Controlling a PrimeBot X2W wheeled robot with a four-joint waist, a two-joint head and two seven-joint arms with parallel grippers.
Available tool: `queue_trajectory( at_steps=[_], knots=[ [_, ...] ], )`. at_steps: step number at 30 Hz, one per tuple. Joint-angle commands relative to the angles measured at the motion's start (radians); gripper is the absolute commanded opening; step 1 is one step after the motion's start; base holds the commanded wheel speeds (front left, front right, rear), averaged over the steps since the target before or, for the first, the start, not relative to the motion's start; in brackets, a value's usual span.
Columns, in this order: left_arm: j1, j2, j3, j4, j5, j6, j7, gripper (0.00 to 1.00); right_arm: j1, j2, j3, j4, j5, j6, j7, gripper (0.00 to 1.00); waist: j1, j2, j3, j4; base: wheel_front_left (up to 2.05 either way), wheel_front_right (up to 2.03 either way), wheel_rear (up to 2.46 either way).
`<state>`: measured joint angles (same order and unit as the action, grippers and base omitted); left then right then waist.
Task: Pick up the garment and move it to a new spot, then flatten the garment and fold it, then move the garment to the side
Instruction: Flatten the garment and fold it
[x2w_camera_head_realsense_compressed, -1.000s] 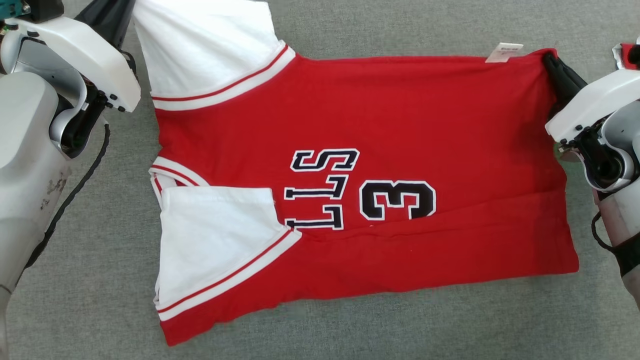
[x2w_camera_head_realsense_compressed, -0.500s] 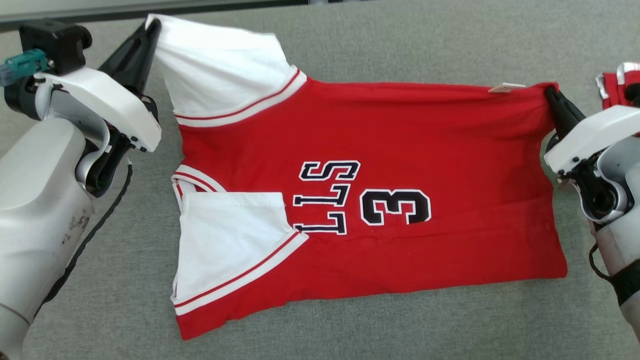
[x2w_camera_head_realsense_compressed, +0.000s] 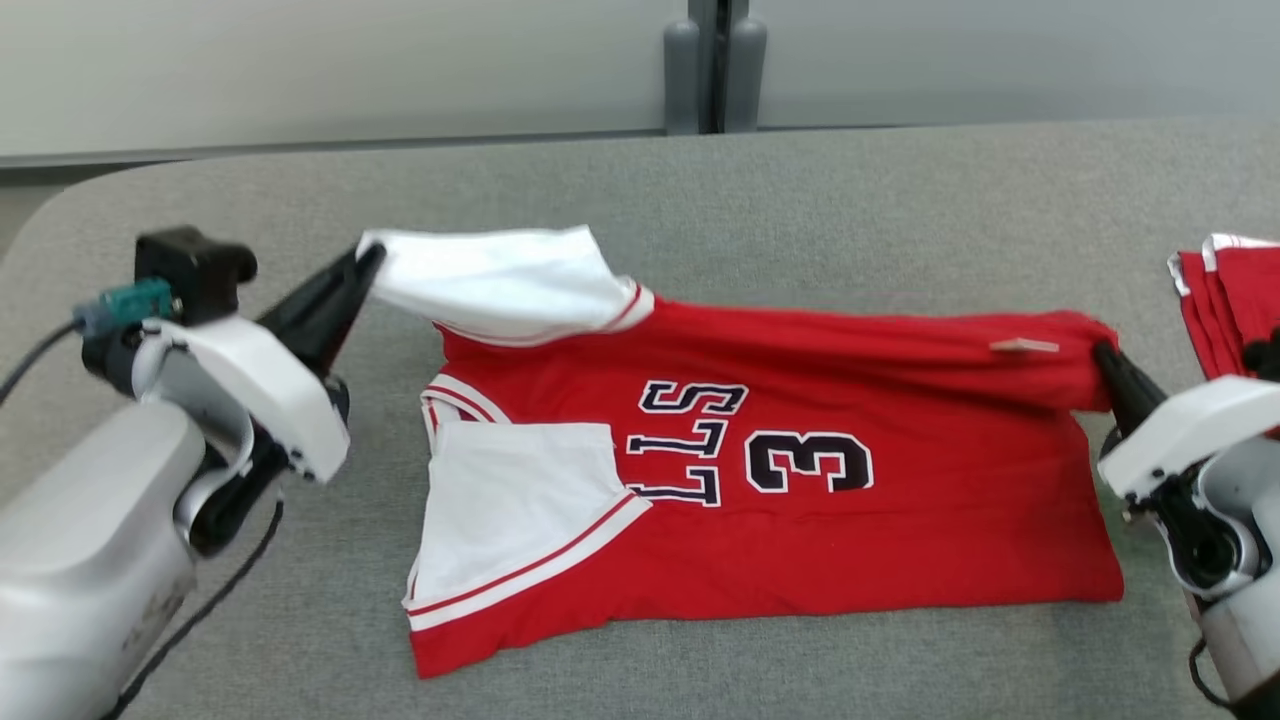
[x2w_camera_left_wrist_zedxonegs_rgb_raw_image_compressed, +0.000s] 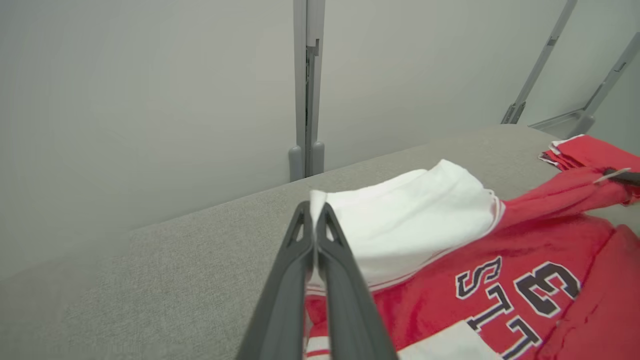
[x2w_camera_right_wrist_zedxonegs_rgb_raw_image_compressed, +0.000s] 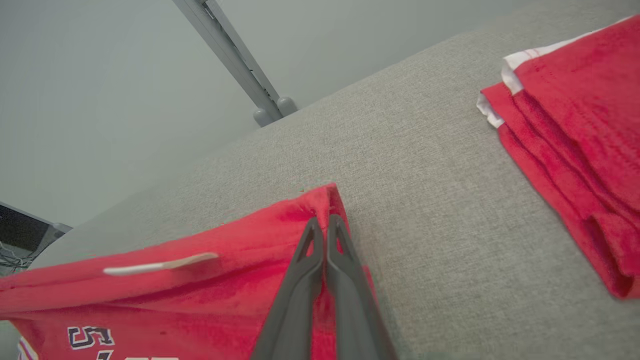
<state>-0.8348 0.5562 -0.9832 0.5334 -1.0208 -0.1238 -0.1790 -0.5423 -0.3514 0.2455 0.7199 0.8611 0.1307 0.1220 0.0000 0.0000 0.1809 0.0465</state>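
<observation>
garment (x2w_camera_head_realsense_compressed: 850, 540): red jersey with white sleeves, dark letters and a "3", lying sideways across the middle of the grey bench (x2w_camera_head_realsense_compressed: 800, 190); its near half is flat and its far edge is lifted off the surface
left claw (x2w_camera_head_realsense_compressed: 370, 257): fingers pressed together on the tip of the far sleeve (x2w_camera_head_realsense_compressed: 500, 280), holding that white sleeve up above the bench
right claw (x2w_camera_head_realsense_compressed: 1100, 352): closed on the far corner of the red hem at the garment's right end, raised a little
near sleeve (x2w_camera_head_realsense_compressed: 510, 510): white, folded in over the chest, lying flat
tag (x2w_camera_head_realsense_compressed: 1023, 346): pale strip on the lifted edge, just beside the right claw
folded stack (x2w_camera_head_realsense_compressed: 1225, 300): red clothes at the bench's right edge, apart from the garment (white trim shows at one corner)
post (x2w_camera_head_realsense_compressed: 712, 65): grey upright between pale wall panels, behind the bench
</observation>
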Motion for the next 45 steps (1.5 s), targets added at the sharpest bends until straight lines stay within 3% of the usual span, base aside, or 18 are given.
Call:
queue_trajectory(
  at_steps=[1, 9, 18, 25, 34, 39, 40, 41, 45],
  knots=[
    [0.033, 0.024, -0.006, -0.030, -0.009, 0.012, 0.011, 0.00, 0.037, -0.011, -0.009, -0.016, 0.008, 0.000, 0.011, 0.00, 0.0000, 0.0000, -0.027, 0.016, 0.00, 0.00, 0.00],
    [0.164, 0.130, -0.052, -0.223, -0.028, 0.064, 0.093, 0.00, 0.179, -0.017, -0.065, -0.103, 0.016, 0.000, 0.090, 0.00, 0.0000, 0.0000, -0.062, 0.038, 0.00, 0.00, 0.00],
    [0.236, 0.197, -0.117, -0.373, -0.024, 0.089, 0.189, 0.00, 0.288, -0.005, -0.141, -0.194, -0.016, 0.000, 0.187, 0.00, 0.0000, 0.0000, -0.087, 0.044, 0.00, 0.00, 0.00],
    [0.277, 0.218, -0.152, -0.428, -0.021, 0.106, 0.226, 0.00, 0.380, 0.030, -0.228, -0.293, -0.062, 0.000, 0.279, 0.00, 0.0000, 0.0000, -0.094, 0.036, 0.00, 0.00, 0.00],
    [0.273, 0.200, -0.192, -0.406, 0.027, 0.116, 0.239, 0.00, 0.449, 0.094, -0.336, -0.394, -0.159, 0.000, 0.394, 0.00, 0.0000, 0.0000, -0.077, 0.035, 0.00, 0.00, 0.00],
    [0.287, 0.170, -0.214, -0.372, 0.047, 0.113, 0.234, 0.47, 0.477, 0.130, -0.381, -0.445, -0.195, 0.000, 0.470, 0.00, 0.0000, 0.0000, -0.067, 0.039, 0.00, 0.00, 0.00],
    [0.290, 0.165, -0.217, -0.364, 0.048, 0.115, 0.233, 0.84, 0.483, 0.137, -0.389, -0.452, -0.204, 0.000, 0.484, 0.71, 0.0000, 0.0000, -0.066, 0.040, 0.00, 0.00, 0.00],
    [0.292, 0.160, -0.219, -0.355, 0.052, 0.118, 0.232, 1.00, 0.488, 0.142, -0.397, -0.458, -0.212, 0.000, 0.500, 1.00, 0.0000, 0.0000, -0.064, 0.041, 0.00, 0.00, 0.00],
    [0.291, 0.142, -0.214, -0.325, 0.055, 0.136, 0.224, 1.00, 0.488, 0.162, -0.440, -0.500, -0.255, 0.000, 0.509, 1.00, 0.0000, 0.0000, -0.062, 0.046, 0.00, 0.00, 0.00]
  ],
)
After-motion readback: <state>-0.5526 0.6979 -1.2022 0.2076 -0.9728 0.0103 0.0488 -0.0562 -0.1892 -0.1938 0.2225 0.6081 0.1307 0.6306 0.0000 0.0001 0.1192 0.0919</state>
